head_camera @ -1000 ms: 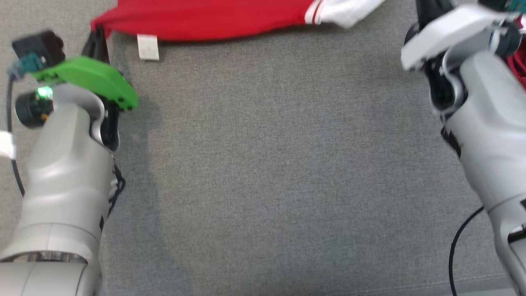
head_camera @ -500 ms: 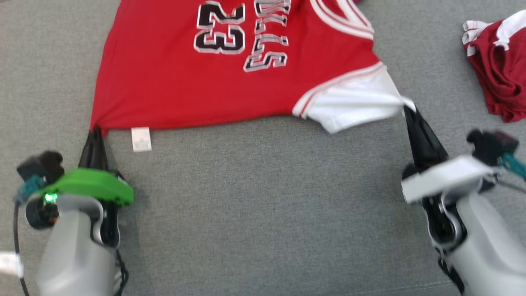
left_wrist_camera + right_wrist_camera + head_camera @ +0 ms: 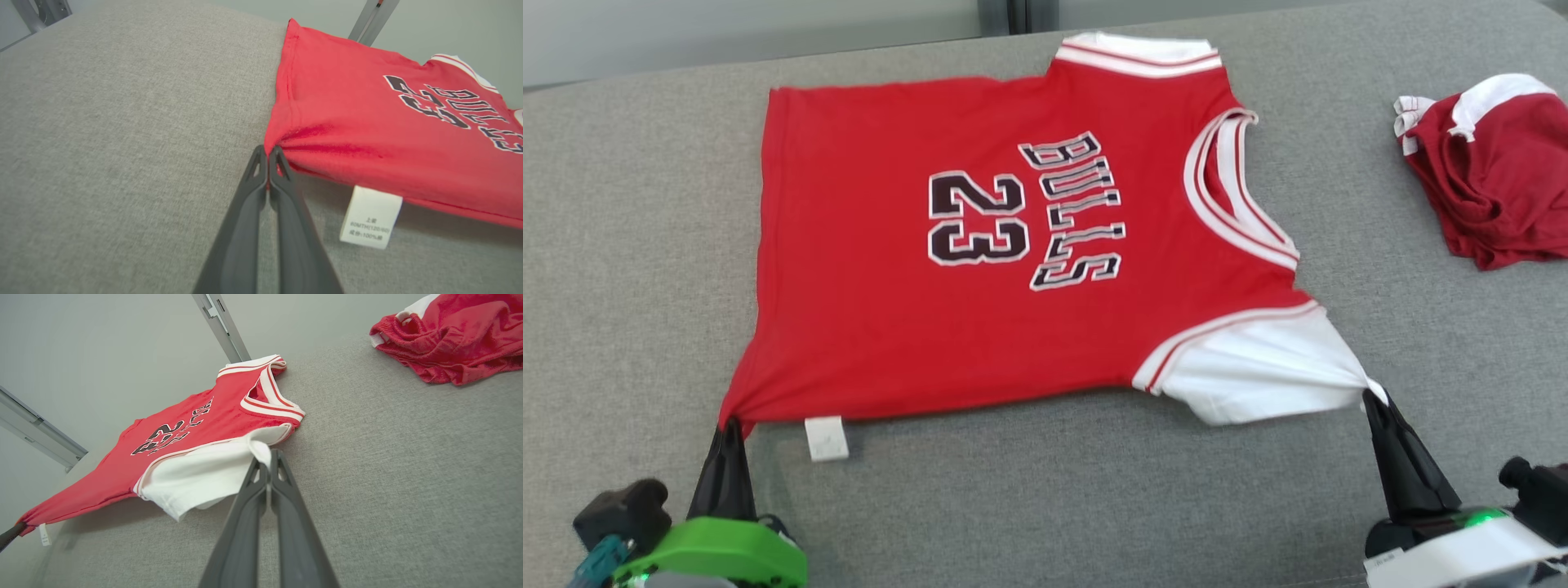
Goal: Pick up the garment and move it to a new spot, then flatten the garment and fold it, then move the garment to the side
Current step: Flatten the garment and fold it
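Head view, left claw [image 3: 727, 425] and right claw [image 3: 1372, 400] clamped on jersey [image 3: 849, 286], left wrist view, label [image 3: 369, 216] readable

Red jersey [image 3: 866, 310] w/ white sleeves, "BULLS 23" print up, spread flat on grey worktop [image 3: 1045, 506], neck to right, near corners pulled taut.

One red jersey [image 3: 849, 318], one crumpled maroon garment [image 3: 1494, 196], two tools [image 3: 727, 426] [image 3: 1373, 398]
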Motion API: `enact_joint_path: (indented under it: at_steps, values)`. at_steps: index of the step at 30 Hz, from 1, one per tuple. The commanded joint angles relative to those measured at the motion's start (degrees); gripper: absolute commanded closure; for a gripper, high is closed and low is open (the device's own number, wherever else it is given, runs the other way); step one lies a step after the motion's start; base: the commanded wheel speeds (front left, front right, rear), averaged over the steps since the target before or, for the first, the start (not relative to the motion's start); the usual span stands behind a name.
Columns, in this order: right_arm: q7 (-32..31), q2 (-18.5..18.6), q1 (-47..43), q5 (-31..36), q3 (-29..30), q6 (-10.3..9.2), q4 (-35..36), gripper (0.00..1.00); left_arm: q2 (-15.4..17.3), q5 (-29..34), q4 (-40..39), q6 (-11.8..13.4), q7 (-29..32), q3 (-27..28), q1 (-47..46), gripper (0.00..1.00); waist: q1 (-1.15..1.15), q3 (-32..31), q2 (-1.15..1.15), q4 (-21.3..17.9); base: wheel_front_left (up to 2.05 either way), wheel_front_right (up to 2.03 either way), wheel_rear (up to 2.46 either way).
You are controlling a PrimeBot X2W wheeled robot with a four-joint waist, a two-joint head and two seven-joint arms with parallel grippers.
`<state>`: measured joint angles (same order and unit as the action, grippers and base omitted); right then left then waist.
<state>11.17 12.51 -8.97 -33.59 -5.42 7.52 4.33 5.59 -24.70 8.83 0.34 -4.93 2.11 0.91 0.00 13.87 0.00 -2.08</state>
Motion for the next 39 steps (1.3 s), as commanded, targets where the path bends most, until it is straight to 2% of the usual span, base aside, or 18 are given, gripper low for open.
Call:
enact_joint_path:
  at_steps: [1,5,11,19,27,28,29,30,31,33,35,36,39]
  values:
    - [-1.0,-0.2,-1.8,0.9,1.2,-0.06,1.7,1.0,0.3,-0.2,-3.4,1.2,1.9,0.5,2.9,1.0,0.0,-0.7,0.0,0.2,0.0,0.0,0.0]
    - [-4.0,-1.2,-4.7,1.7,3.8,-0.06,5.1,1.0,0.8,-0.2,-12.1,3.2,7.7,-0.2,7.4,1.0,0.0,-1.1,0.0,0.5,0.0,0.0,0.0]
    - [-7.1,-1.9,-2.0,3.0,3.9,-0.05,6.2,1.0,2.1,-1.1,-15.8,3.4,13.4,-1.1,6.3,1.0,0.0,-0.4,0.0,0.8,0.0,0.0,0.0]
    - [-7.4,-0.8,8.3,1.9,3.8,-0.05,1.9,1.0,3.2,-5.0,-11.2,1.2,18.1,-1.3,-4.0,1.0,0.0,4.3,0.0,1.5,0.0,0.0,0.0]
    - [-5.7,1.4,23.0,0.1,0.9,-0.04,-7.8,1.0,4.6,-6.7,-3.4,-0.8,19.7,-1.5,-15.9,1.0,0.0,9.7,0.0,1.5,0.0,0.0,0.0]
    - [-5.4,1.6,24.9,-0.5,0.1,-0.04,-9.5,1.0,4.7,-6.8,-2.3,-1.2,19.7,-1.9,-17.2,0.98,0.0,10.2,0.0,1.6,0.0,0.0,0.0]
    - [-5.0,1.8,26.3,-0.6,-0.5,-0.04,-10.6,1.0,5.0,-6.4,-1.6,-1.4,19.4,-2.1,-18.1,0.65,0.0,10.5,0.0,1.6,0.0,0.0,0.0]
    - [-4.0,2.3,28.0,-0.2,-1.3,-0.04,-11.9,0.91,5.3,-5.8,-0.8,-1.6,18.6,-2.3,-19.2,0.01,0.0,10.8,0.0,1.7,0.0,0.0,0.0]
    - [-3.1,2.4,29.2,0.0,-2.0,-0.04,-12.9,0.55,5.2,-5.5,-0.2,-1.8,17.8,-2.5,-20.0,0.0,0.0,11.0,0.0,1.8,0.0,0.0,0.0]
    - [-0.5,4.0,31.0,3.3,-3.3,-0.04,-14.9,0.0,4.8,-4.8,0.8,-1.8,15.5,-2.6,-21.0,0.0,0.0,11.2,0.0,2.0,0.0,0.0,0.0]
    - [1.9,3.7,32.2,5.8,-3.7,0.0,-15.7,0.0,4.0,-4.0,1.4,-1.8,12.1,-2.6,-21.8,0.0,0.0,11.3,0.0,2.3,0.0,0.0,0.0]
    - [3.1,3.0,32.4,8.3,-3.3,-0.03,-15.6,0.0,3.4,-3.2,1.8,-1.9,7.9,-2.6,-22.0,0.0,0.0,11.1,0.0,2.5,0.0,0.0,0.0]
    - [3.8,1.9,31.0,11.7,-1.6,-0.04,-13.6,0.0,3.1,0.5,1.4,-0.9,0.4,-3.2,-21.2,0.0,0.0,10.5,0.0,2.6,0.0,0.0,0.0]
